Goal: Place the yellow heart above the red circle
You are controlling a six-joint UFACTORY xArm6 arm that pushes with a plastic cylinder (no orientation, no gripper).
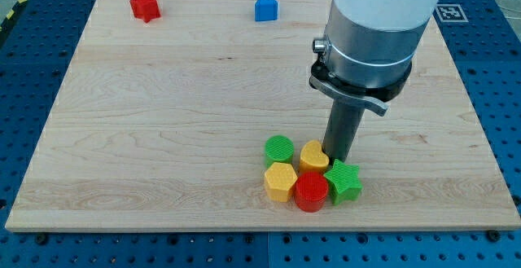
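The yellow heart sits near the view's bottom centre, just above the red circle and touching it. My tip is at the heart's right edge, touching or nearly touching it, just above the green star. A green circle lies left of the heart. A yellow hexagon lies left of the red circle. These blocks form one tight cluster.
A red star lies at the view's top left and a blue house-shaped block at the top centre. The wooden board ends close below the cluster. The arm's body looms over the board's right half.
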